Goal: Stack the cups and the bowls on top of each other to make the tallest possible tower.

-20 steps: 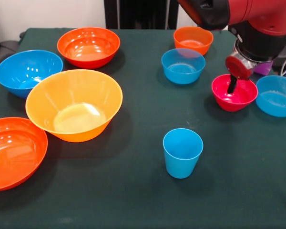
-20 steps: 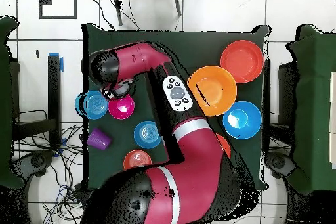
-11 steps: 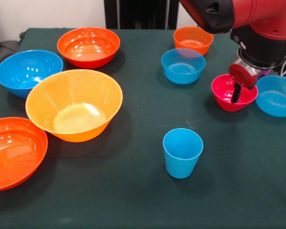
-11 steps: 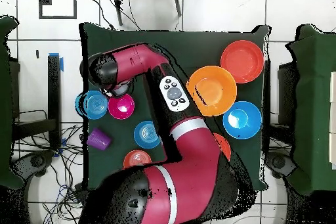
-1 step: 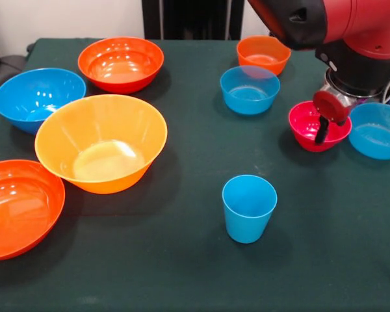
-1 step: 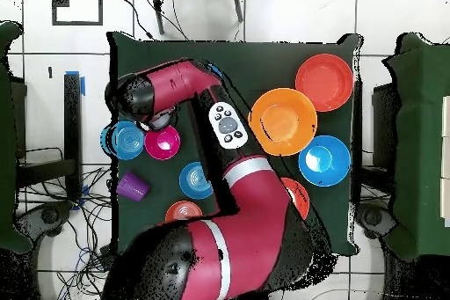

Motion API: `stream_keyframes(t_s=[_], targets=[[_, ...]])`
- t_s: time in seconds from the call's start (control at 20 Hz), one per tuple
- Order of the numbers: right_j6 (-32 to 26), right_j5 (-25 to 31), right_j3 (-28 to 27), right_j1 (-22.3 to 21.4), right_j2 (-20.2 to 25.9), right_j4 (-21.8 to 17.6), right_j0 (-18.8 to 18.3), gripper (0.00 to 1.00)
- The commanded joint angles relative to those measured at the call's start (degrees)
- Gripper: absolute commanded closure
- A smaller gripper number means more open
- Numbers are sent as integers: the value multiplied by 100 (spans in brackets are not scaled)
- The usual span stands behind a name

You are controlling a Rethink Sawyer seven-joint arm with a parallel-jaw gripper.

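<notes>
While your hand hangs over the pink bowl, one dark finger dips inside it; you cannot tell how wide the hand stands. No bowl is stacked. You have the blue cup standing alone on the dark green surface. No writing is readable anywhere.

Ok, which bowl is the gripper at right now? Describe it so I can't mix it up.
In the front view, follow the red arm down to its gripper. It hangs at the small pink bowl, which sits on the green table between two small blue bowls. It is the only pink bowl there.
</notes>
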Motion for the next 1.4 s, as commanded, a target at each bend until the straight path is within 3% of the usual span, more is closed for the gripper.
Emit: stream_keyframes(t_s=[0.05,0.4,0.65,0.95,1.0,1.4], targets=[[-490,-387,-293,567,-279,-642,121,0],[-292,-763,-159,665,-291,-843,131,0],[-267,-1023,460,261,-333,-884,-113,0],[-250,-952,445,264,-332,-825,-138,0],[-283,-961,472,273,-316,-805,-159,100],[-282,-660,289,303,-329,-706,-67,100]])
